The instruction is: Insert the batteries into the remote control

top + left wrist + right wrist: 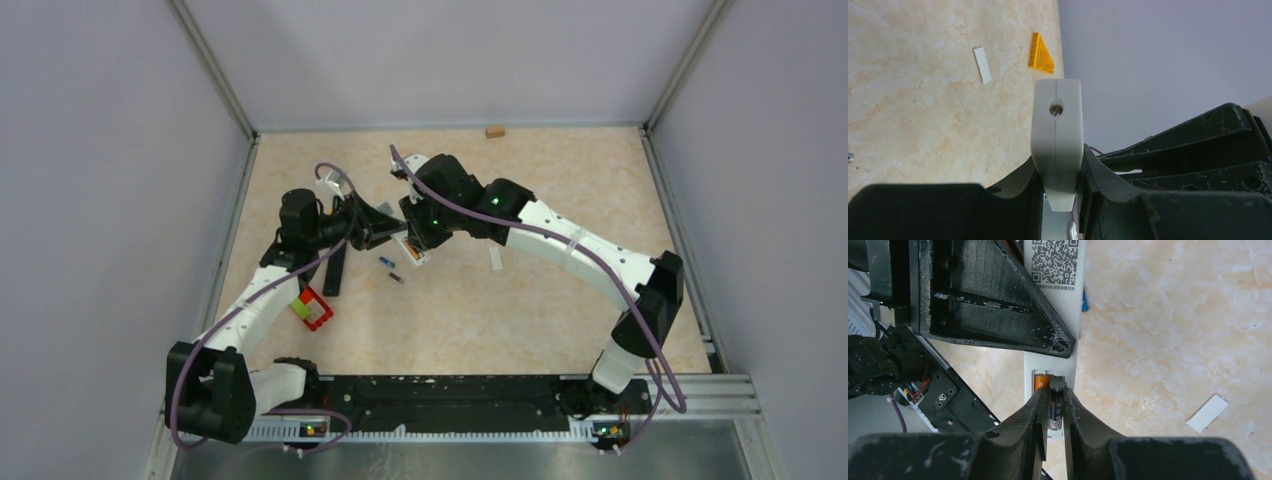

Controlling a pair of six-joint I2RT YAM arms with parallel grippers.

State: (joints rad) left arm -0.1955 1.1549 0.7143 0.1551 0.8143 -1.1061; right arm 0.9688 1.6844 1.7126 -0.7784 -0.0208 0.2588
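The remote control (1057, 120) is held above the table (540, 180), left of its middle, by the left claw (1059, 160). This claw is closed narrowly on the white body of the remote, with one black finger pressed against each long side.

In the right wrist view the back of the remote is seen with its battery compartment uncovered. An orange battery (1041, 381) is lying in the left slot of the compartment. A dark battery (1056, 405) is placed in the slot beside it, on the right. The right claw (1056, 392) is set narrowly around this dark battery, and its two fingers lie against both sides of it. It cannot be told whether the dark battery is fully seated in the slot.

Two more batteries are seen on the table in the top view, just near of the remote. The blue battery (386, 263) lies there, and a second dark battery (396, 276) lies close to it on the near right side. They are not touched by either claw.

A white strip (1207, 413) lies flat on the table to the right of the remote. A black bar (335, 268) is lying to the left, under the left arm, and a red and green piece (312, 308) is nearer still. An orange triangular piece (1040, 54) rests beside the wall.
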